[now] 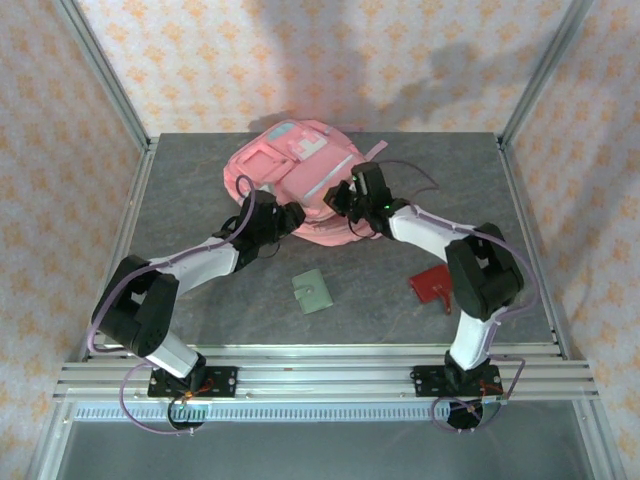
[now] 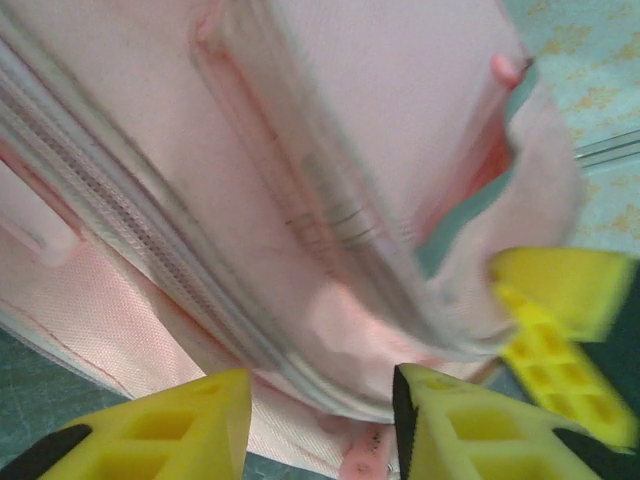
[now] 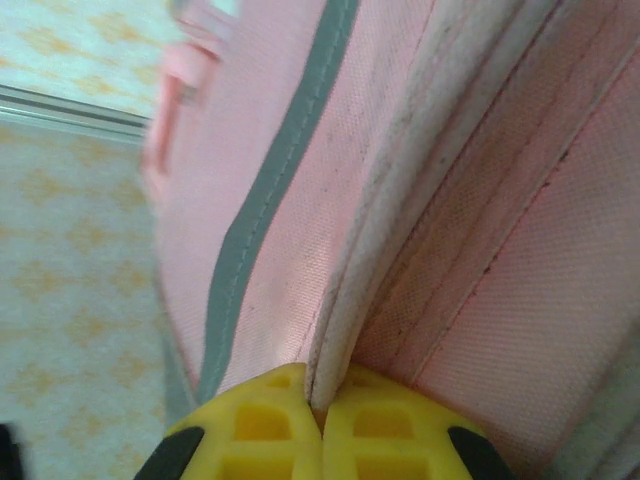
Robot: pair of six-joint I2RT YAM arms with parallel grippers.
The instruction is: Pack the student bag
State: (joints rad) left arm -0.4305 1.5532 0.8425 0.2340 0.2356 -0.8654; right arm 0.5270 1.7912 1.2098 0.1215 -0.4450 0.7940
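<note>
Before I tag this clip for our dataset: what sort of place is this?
Probably a lab robot cell, not a classroom: aluminium frame posts, patterned backdrop walls, and two arms bolted to a rail by a grey table holding the student bag.

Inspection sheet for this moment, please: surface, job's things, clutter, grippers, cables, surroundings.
Surface: grey table, no spills seen.
Job's things: pink bag lies at the far middle.
Clutter: green flat item and red item lie loose nearer the arms, possibly for packing.
Grippers: left gripper open at the bag's edge; right gripper shut on a bag seam.
Cables: purple cables loop along both arms.
Surroundings: patterned walls, metal frame posts.
</note>
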